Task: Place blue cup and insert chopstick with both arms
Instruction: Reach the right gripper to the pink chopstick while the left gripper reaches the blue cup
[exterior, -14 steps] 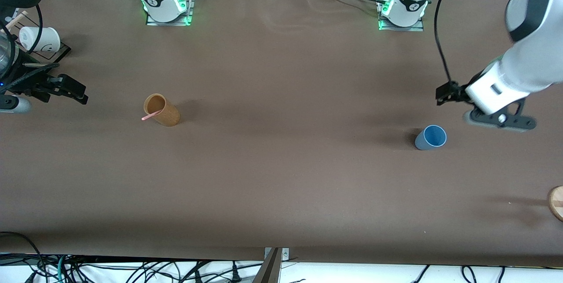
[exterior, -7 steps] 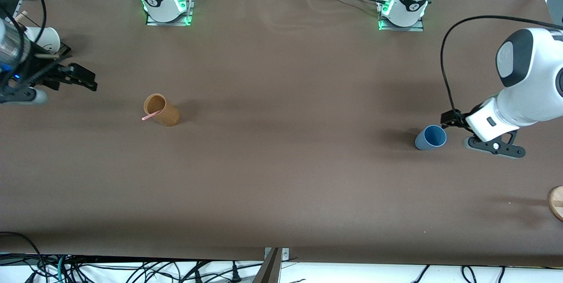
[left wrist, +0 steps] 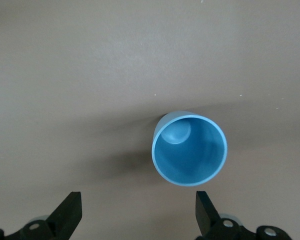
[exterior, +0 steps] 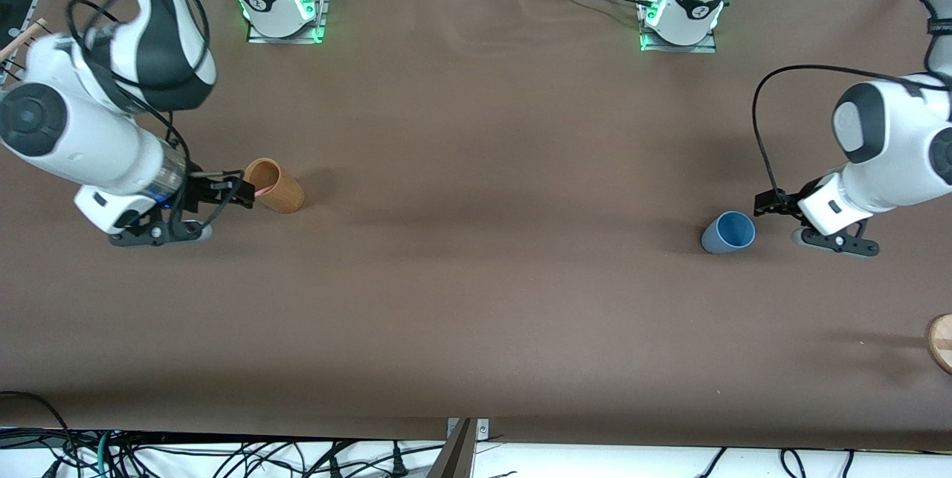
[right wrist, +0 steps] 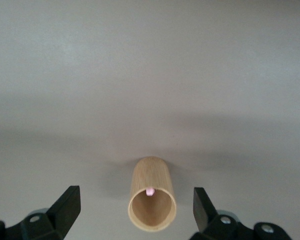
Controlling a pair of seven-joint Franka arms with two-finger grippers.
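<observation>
So we've swung both arms in over the last second: left gripper [exterior: 770, 204] open beside the blue cup [exterior: 728, 233], right gripper [exterior: 239, 190] open at the tan cup [exterior: 274, 185] holding the chopstick [right wrist: 150, 191], so grabs look next.

Robotics lab, bolted arm bases [exterior: 281, 10], brown table [exterior: 476, 314], tangled cables [exterior: 74, 456]

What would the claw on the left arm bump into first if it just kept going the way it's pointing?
Most likely the blue cup. The left claw is open beside the cup, and in the left wrist view the cup sits off to the right, ahead of the right finger, with only bare table around it. How much gap is left is hard to judge.
</observation>
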